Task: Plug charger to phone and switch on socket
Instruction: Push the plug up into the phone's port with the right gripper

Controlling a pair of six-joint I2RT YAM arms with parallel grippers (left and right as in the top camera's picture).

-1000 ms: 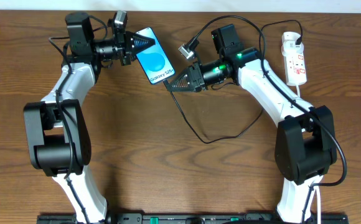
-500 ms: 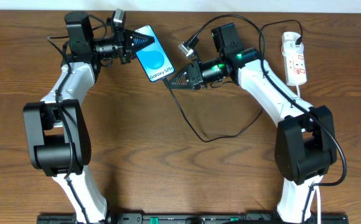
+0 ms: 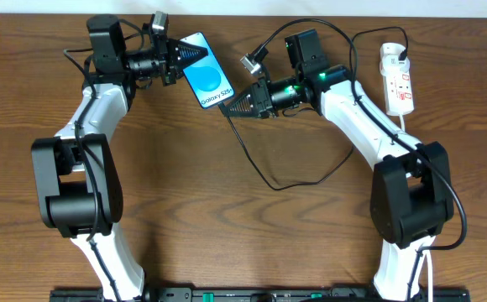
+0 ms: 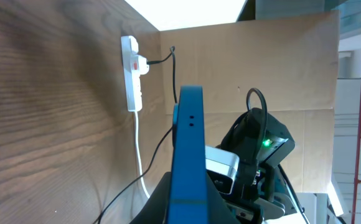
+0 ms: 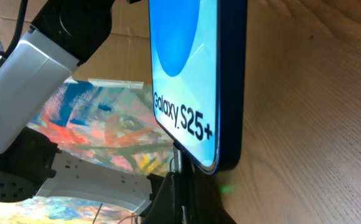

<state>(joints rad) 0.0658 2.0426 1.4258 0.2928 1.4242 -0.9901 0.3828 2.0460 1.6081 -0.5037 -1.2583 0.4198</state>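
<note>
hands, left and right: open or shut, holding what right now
Left hand: shut on the phone.
Right hand: shut on the charger tip, at the phone's Galaxy end.

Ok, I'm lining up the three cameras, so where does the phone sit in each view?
Overhead: the phone is upper centre, tilted, screen up.
Left wrist: the phone is bottom centre, seen edge-on as a blue strip.
Right wrist: the phone is top centre, its Galaxy text running downward.
Shared landmark: the white socket is top right in overhead and upper left in left wrist.
</note>
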